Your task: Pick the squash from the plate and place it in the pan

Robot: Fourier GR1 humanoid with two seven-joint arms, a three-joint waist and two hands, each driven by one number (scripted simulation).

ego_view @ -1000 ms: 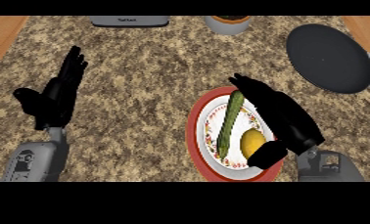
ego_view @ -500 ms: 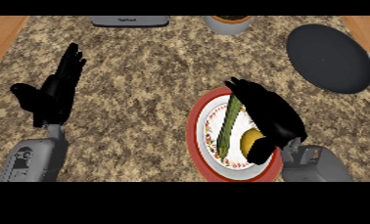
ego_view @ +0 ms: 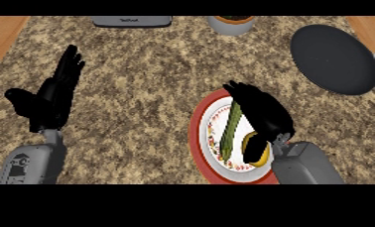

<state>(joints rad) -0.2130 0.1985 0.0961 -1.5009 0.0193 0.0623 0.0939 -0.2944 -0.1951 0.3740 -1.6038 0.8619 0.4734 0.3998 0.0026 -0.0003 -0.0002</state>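
Observation:
A long green vegetable and a separate yellow fruit lie on a white plate with a red rim at the lower right. My right hand hovers over the plate's right half. Its fingers are straight and point up-left across the green vegetable's upper end, while its thumb crosses the yellow fruit and hides part of it. The hand is open. The dark grey round pan sits at the upper right, apart from the plate. My left hand rests open at the left edge, fingers up.
A grey appliance and a grey pot with dark contents stand along the counter's back edge. Wooden strips show at the far left and far right corners. Speckled stone counter lies between plate and pan.
My right hand has drawn down and left over the plate, and its thumb now covers part of the yellow fruit. The left hand has barely shifted.

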